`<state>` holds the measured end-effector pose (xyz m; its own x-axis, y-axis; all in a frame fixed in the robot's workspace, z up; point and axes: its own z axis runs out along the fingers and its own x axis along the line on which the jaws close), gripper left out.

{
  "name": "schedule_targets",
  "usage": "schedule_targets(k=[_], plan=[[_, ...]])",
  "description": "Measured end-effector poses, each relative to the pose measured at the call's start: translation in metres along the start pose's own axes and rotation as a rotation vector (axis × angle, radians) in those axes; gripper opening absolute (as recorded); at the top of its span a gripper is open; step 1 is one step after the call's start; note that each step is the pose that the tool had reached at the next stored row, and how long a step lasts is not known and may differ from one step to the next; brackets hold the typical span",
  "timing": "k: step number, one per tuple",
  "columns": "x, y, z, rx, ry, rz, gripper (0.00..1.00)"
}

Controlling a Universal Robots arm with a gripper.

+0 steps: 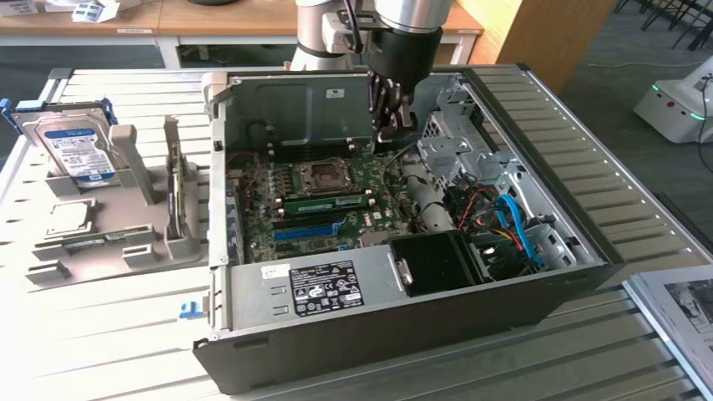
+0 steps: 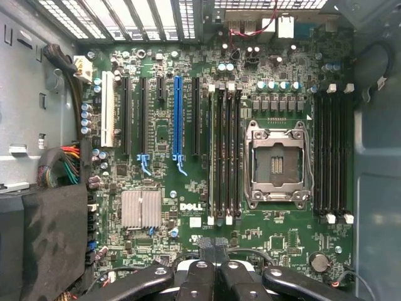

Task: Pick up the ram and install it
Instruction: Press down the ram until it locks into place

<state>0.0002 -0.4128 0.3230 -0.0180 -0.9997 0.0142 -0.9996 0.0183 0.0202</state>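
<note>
Right now my gripper (image 1: 390, 134) (image 2: 215, 248) hangs inside the open computer case (image 1: 579, 267), above the motherboard (image 1: 373, 219) (image 2: 282, 241) and apart from it. My fingers are pressed tight together with nothing between them; in the wrist view the two black tips meet flat.

The ram (image 1: 323, 200), a long green stick, lies in the bank of memory slots just beside the CPU socket (image 1: 326, 174) (image 2: 279, 164), between that socket and the blue slot (image 1: 303, 231) (image 2: 177, 116). It sits low and level along the board. From the wrist view I cannot tell which of those slots holds it.

Outside the case, toward the exterior view's left, a hard drive (image 1: 76, 150) stands upright in a grey rack (image 1: 134, 242) on the table.
</note>
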Motion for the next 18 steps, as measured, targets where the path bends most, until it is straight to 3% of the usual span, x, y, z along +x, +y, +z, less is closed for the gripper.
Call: schedule_targets(k=[18], plan=[[0.0, -0.0003, 0.0128, 0.0, -0.0001, 0.0, 0.1]])
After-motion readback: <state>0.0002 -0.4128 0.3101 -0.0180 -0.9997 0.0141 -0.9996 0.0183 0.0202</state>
